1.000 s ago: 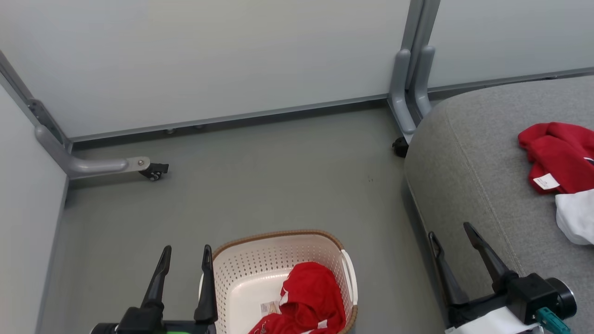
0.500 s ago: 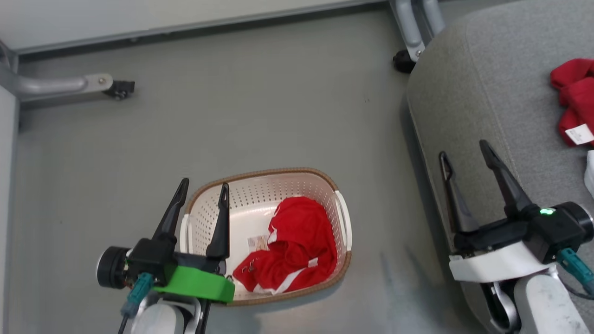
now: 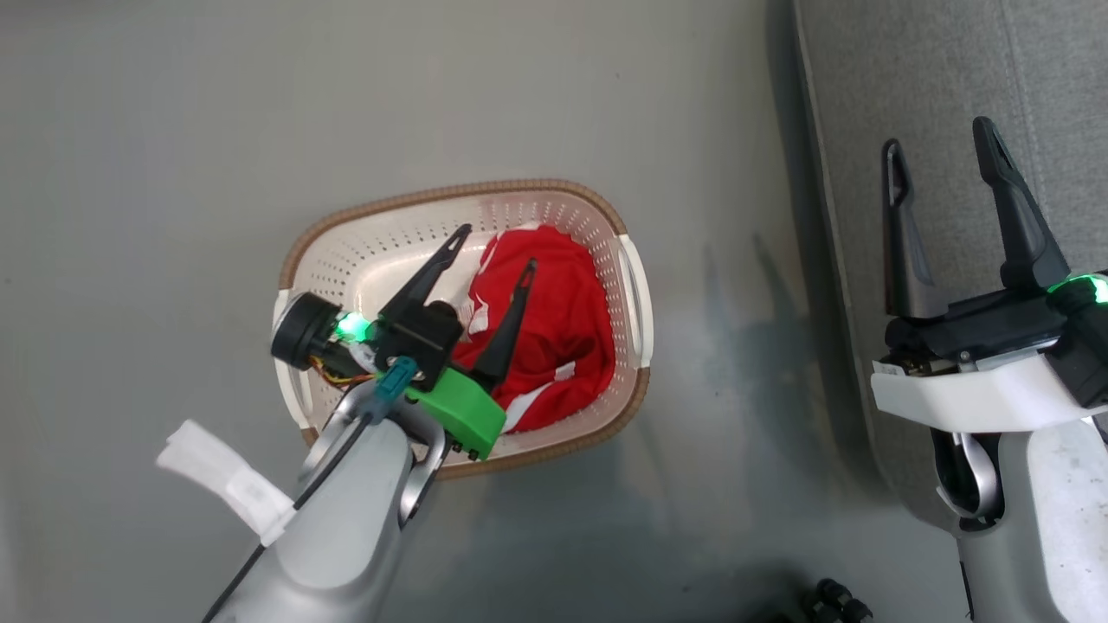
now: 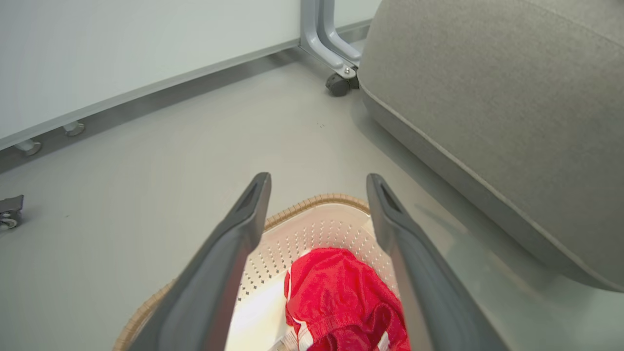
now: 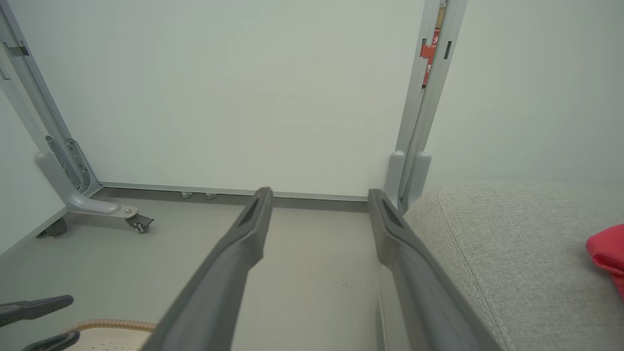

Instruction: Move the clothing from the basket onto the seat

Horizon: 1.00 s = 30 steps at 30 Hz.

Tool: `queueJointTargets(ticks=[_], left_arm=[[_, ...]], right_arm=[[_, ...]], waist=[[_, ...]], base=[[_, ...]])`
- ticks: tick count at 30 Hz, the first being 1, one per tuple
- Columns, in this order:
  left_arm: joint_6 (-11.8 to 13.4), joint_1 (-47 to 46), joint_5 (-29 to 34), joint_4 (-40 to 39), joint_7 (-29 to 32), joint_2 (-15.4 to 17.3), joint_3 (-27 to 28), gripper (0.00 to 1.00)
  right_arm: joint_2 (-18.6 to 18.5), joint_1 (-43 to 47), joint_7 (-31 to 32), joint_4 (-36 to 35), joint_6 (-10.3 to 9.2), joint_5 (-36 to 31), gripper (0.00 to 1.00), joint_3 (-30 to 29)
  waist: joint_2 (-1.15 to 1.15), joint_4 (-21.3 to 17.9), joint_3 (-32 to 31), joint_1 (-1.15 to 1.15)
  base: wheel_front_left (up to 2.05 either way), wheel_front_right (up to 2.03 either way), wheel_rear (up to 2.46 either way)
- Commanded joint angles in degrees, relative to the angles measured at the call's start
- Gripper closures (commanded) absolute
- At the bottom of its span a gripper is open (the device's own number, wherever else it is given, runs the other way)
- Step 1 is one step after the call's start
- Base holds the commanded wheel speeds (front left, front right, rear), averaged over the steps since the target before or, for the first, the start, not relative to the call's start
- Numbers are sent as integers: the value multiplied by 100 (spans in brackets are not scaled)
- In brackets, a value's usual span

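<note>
In the centre of the head view, the left hand (image 3: 499, 245) is hovering with its two fingers spread wide over the basket (image 3: 389, 204). The basket is sitting on the grey floor (image 3: 173, 130) and is holding a crumpled heap of red clothing (image 3: 567, 329) with white stripes in its right half. At the right of the frame, the right hand (image 3: 937, 132) is hanging wide open, gripping nothing, over the edge of the grey seat (image 3: 866, 78), while another red garment (image 5: 607, 248) is lying on that seat at the right edge of the right wrist view.
</note>
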Motion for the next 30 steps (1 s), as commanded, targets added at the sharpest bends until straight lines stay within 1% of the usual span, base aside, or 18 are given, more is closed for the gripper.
queueJointTargets(ticks=[1,3,7,11,15,19,24,26,29,30], left_arm=[[-13,-262,-105,211,3,85,-197,0],[-14,-552,-180,585,3,182,-478,0],[-14,-1027,-595,1509,3,180,-780,0],[-15,-1537,-831,2434,3,165,-893,0],[-15,-2048,-1004,3054,3,130,-968,0],[-16,-2407,-1158,3525,4,143,-1062,0],[-16,-2758,-1183,3807,4,280,-1095,0],[-16,-2851,-1203,3940,4,312,-1081,0],[110,-3052,-1173,4224,4,349,-1077,0],[112,-3057,-1184,4262,4,337,-1073,0]], right_arm=[[16,-142,-2,-53,-6,-25,0,-14],[38,-215,-2,-84,-6,-57,0,5],[62,-323,-2,-162,-6,-126,0,110],[86,-353,-2,-263,-6,-173,0,249],[105,-479,-2,-347,-6,-176,0,323],[116,-580,-2,-395,-6,-144,0,458],[126,-691,-2,-491,-6,-97,0,586],[124,-698,-2,-497,-6,60,0,570],[127,-748,-2,-536,-6,264,0,555],[126,-753,-2,-543,-6,288,0,553]], waist=[[0,-240,896,0],[0,-333,1072,0],[0,-534,1396,0],[0,-663,1736,0],[0,-745,2065,0],[0,-821,2328,0],[0,-922,2595,0],[0,-959,2678,0],[0,-1010,2823,0],[0,-1017,2840,0]], base=[[0,0,0],[0,0,0],[0,0,0],[0,0,0],[0,0,0],[0,0,0],[0,0,0],[0,0,0],[0,0,0],[0,0,0]])
